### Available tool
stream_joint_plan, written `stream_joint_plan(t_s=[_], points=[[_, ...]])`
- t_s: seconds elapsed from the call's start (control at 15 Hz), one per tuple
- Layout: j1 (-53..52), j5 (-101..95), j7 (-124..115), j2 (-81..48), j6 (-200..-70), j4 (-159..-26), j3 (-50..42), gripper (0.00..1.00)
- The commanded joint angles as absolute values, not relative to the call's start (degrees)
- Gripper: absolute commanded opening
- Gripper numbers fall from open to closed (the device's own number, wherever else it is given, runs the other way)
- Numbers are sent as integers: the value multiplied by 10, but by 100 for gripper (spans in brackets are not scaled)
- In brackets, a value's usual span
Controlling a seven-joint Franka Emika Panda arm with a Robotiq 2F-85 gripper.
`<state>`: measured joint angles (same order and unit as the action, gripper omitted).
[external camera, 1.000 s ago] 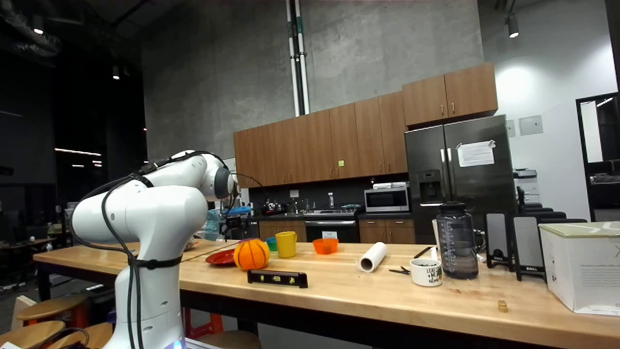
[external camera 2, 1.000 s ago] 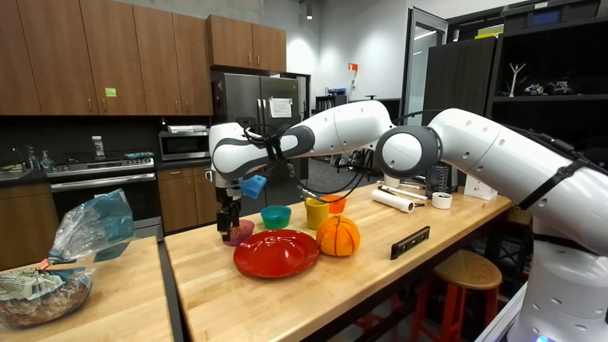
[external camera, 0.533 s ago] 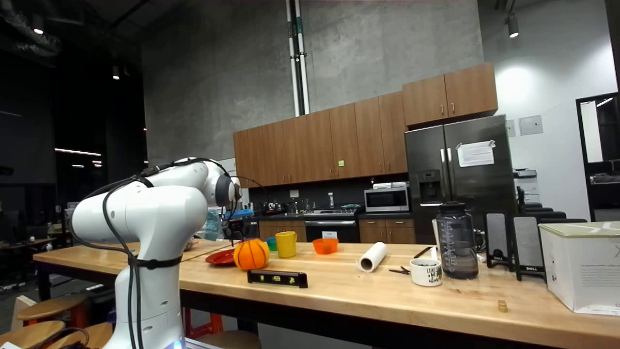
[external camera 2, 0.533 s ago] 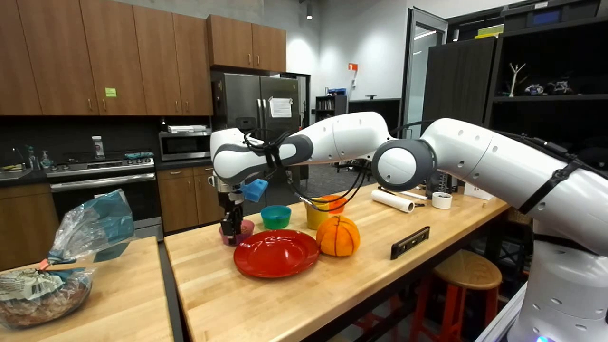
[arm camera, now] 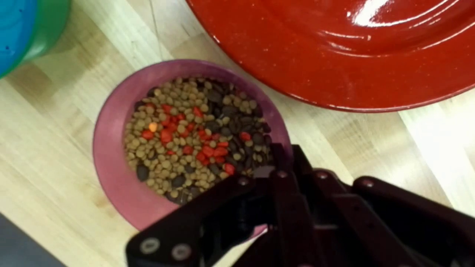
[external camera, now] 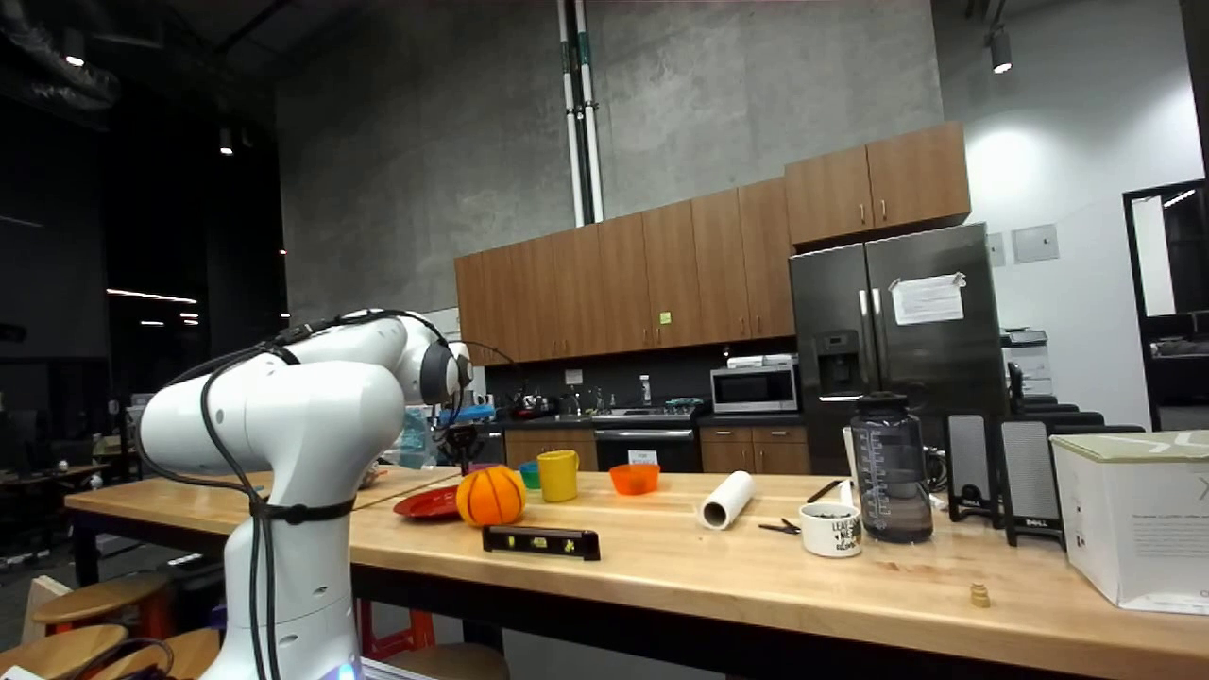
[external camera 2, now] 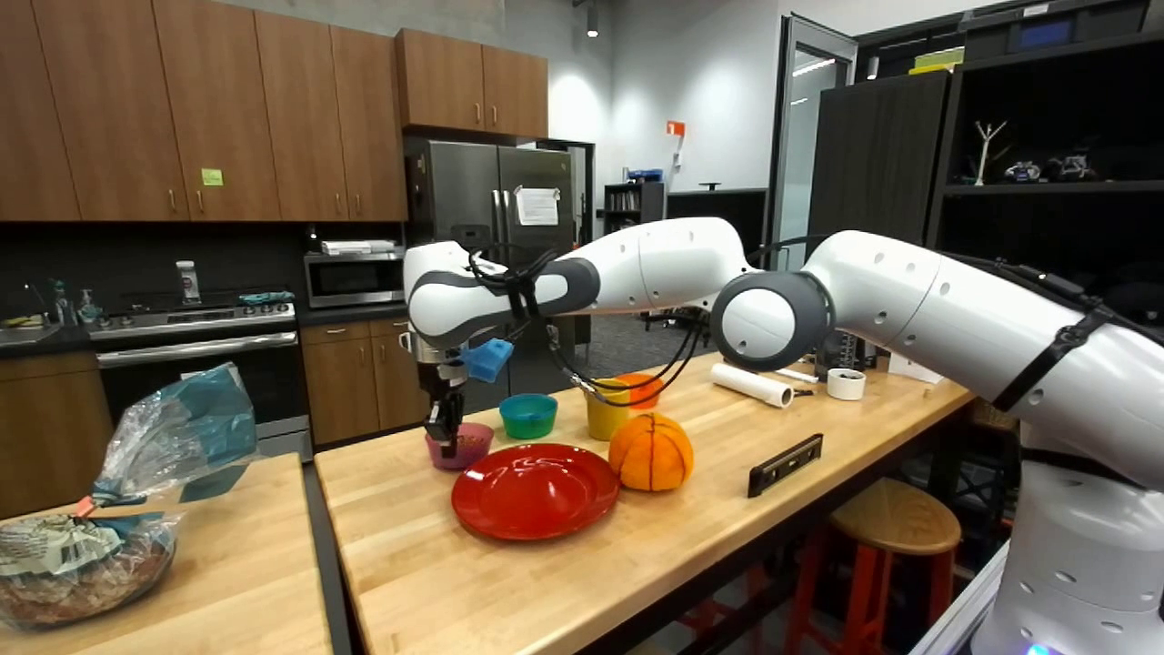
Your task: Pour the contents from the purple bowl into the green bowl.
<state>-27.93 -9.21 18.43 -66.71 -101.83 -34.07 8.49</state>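
Wrist view: we look down into the round purple plastic bowl [arm camera: 111, 148], which holds lots of small tan, dark and red bits [arm camera: 196, 137] like beans. The black two-finger gripper [arm camera: 287, 154] is clenched on this bowl's rim, one finger inside and one outside. The bowl looks upright and seems to sit on the pale wooden table [arm camera: 326, 133]. Being round, it has no long side.

Now we look for the round green plastic bowl [arm camera: 53, 26], blue inside. From the fingers, it lies toward the top left, across the purple bowl's mouth. A shiny round red plate [arm camera: 315, 70] lies just beside the purple bowl, toward the top right. In an exterior view we find a tall yellow mug [external camera 2: 605, 420] past the green bowl.

We have just one white arm [external camera 2: 673, 262] for this. We think it is time to lift, go over to the green bowl and tip that way, away from the fingers. If the rim slips, the bits may spill.
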Motion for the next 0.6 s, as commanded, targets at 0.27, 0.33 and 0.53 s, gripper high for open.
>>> stream_joint_plan(t_s=[0.27,0.33,0.53], points=[[-262,-83,169,-657,-1001,-303,86,1],[-259,-82,163,-657,-1002,-300,84,1],[-252,-64,156,-683,-964,-234,78,1]])
